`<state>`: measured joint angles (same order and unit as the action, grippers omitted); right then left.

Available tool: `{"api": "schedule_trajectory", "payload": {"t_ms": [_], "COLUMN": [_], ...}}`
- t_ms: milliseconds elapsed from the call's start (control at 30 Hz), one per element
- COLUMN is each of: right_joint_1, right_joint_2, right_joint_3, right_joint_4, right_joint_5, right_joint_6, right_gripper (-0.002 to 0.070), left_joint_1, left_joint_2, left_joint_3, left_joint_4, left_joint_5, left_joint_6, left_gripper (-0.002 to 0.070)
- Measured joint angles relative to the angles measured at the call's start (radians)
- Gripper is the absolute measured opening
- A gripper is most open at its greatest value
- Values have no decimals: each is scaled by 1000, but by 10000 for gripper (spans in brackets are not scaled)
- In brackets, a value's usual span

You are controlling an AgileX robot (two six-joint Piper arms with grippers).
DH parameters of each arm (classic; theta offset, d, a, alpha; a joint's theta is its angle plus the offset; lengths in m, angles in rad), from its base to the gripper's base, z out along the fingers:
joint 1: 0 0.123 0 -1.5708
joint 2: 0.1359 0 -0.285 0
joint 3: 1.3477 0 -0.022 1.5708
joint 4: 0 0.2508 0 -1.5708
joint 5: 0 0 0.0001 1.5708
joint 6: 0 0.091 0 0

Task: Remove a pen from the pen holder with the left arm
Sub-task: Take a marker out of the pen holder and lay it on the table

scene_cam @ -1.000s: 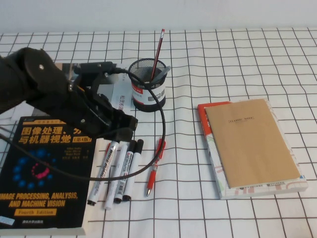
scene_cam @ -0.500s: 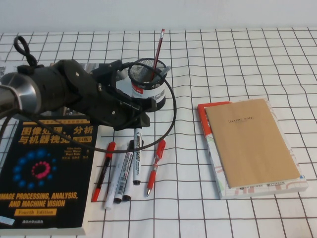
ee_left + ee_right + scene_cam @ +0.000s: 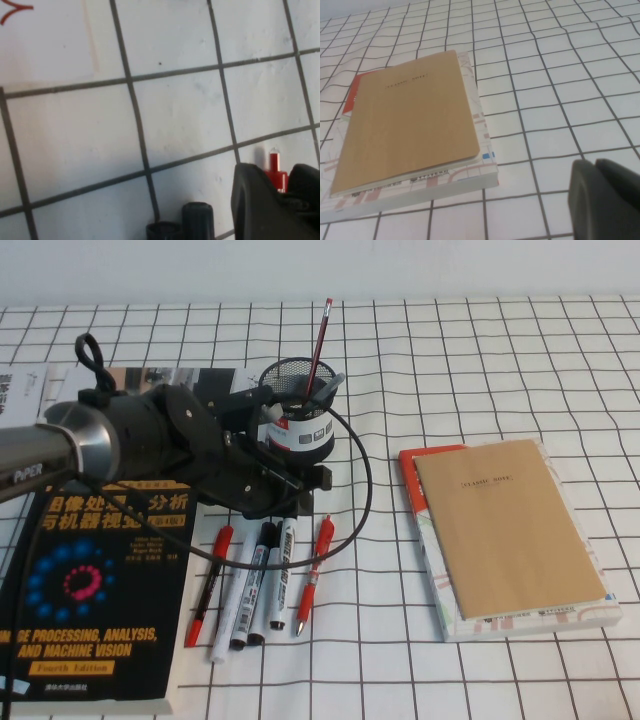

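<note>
The black mesh pen holder [image 3: 297, 415] stands behind the table's middle with a red pencil [image 3: 320, 340] sticking up out of it. My left gripper [image 3: 315, 480] hovers low just in front of the holder's base, over the top ends of the pens on the cloth. In the left wrist view its fingertips [image 3: 280, 172] stand a narrow gap apart, gripping a white marker. The end of a red pen [image 3: 273, 167] on the table shows through that gap. That red pen [image 3: 311, 580] lies flat. My right gripper [image 3: 592, 167] is shut and empty over the cloth beside the notebook.
Three white markers [image 3: 262, 585] and a second red pen [image 3: 208, 585] lie left of the first red pen. A big dark textbook [image 3: 90, 590] fills the front left. A tan notebook [image 3: 505, 525] lies on another book at the right.
My left arm has swung right, from above the markers to the front of the holder's base, uncovering the left red pen. Its finger gap looks the same.
</note>
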<state>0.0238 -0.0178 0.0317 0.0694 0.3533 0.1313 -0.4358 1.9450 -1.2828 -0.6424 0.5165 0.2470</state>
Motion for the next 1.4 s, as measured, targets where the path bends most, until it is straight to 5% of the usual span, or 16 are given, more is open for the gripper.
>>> {"api": "schedule_trajectory", "payload": {"t_ms": [700,1100,1400], "right_joint_1": [0,0,0], "right_joint_2": [0,0,0], "right_joint_3": [0,0,0], "right_joint_4": [0,0,0], "right_joint_5": [0,0,0], "right_joint_6": [0,0,0], "right_gripper": [-16,-16,-16], "left_joint_1": [0,0,-23], "left_joint_2": [22,22,-134], "left_joint_3": [-2,-2,-2], "left_joint_4": [9,11,223], "left_joint_5": [-8,-8,27], "left_joint_6": [26,26,21], "left_gripper": [117,249,225]}}
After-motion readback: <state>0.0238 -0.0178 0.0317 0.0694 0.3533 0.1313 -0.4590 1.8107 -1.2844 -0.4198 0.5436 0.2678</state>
